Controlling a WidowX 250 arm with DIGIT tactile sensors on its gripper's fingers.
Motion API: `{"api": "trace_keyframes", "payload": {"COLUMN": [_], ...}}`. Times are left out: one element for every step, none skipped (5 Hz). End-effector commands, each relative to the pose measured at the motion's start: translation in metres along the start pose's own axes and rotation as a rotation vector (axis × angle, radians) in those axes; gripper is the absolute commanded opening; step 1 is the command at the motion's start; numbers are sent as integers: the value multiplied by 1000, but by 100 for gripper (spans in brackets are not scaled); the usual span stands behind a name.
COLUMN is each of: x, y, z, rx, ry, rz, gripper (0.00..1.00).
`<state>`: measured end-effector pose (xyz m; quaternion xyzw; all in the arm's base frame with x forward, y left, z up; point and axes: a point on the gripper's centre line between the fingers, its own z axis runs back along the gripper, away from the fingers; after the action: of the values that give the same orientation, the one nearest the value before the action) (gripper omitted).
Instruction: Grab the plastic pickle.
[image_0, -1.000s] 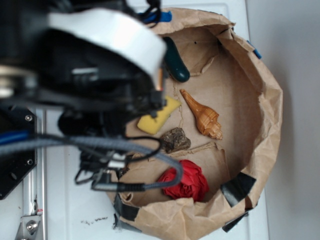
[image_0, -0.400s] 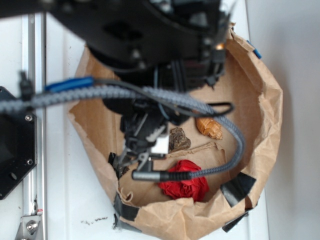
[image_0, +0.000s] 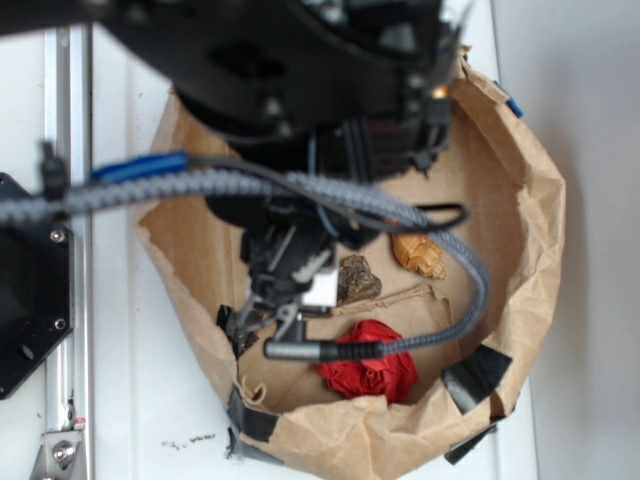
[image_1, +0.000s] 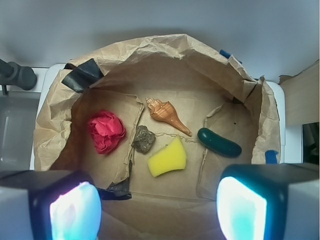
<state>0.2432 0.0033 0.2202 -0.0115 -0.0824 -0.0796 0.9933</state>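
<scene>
**Pickle sitting loose in the paper bag**

Inside the bag (image_1: 60, 125), we've got the pickle (image_1: 218, 142) lying right of the sponge (image_1: 168, 157), just past the shell (image_1: 167, 115) tip. Our gripper (image_1: 157, 210) hangs above with its jaws wide apart, holding nothing.

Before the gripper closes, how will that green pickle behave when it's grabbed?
The plastic pickle looks smooth and glossy, so it may slip between the fingers. Its rounded shape could roll on the paper bag floor if nudged. It seems rigid and probably light.
</scene>
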Motion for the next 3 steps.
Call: {"api": "trace_keyframes", "payload": {"x": [9, 9, 10], "y": [14, 18, 23], "z": [-13, -37, -58], "rx": [27, 60, 65], "ry": [-52, -38, -22], "rz": [-16, -23, -36], "gripper": [100, 100, 100]}}
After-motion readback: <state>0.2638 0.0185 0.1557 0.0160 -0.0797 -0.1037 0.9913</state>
